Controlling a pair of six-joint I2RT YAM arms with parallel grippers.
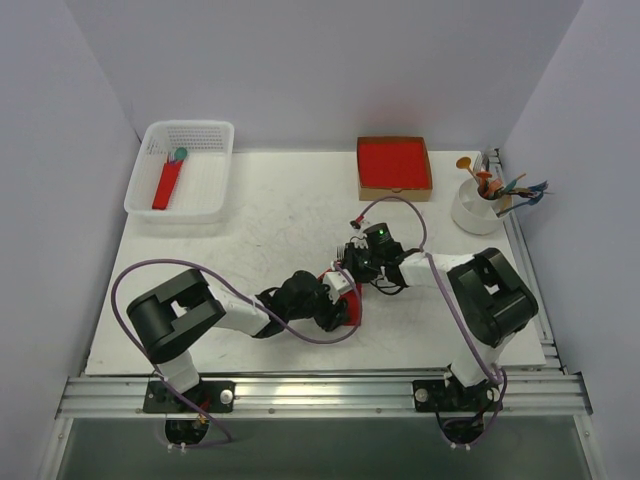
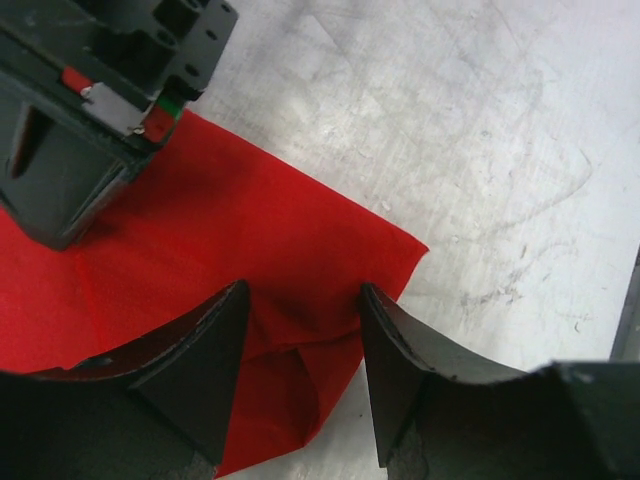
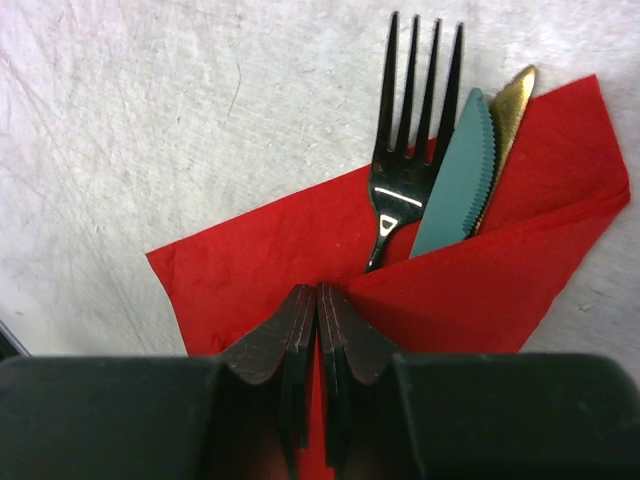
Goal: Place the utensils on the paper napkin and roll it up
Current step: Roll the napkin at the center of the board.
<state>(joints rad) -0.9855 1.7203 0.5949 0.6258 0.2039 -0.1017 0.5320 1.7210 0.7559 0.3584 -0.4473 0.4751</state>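
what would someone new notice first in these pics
The bright red napkin in the middle of the table, with a dark fork, a teal knife and a gold blade tucked into its fold. Over it, the right gripper is shut on the fold and the left gripper stands open astride a creased corner.

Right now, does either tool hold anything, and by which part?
Right tool: shut on the paper napkin, at its folded edge near the fork. Left tool: open, holding nothing.

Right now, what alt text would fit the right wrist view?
The right gripper, jaws shut, pinches a folded red paper napkin on a scuffed white table. A dark fork, teal knife and gold utensil tip poke out of the fold.
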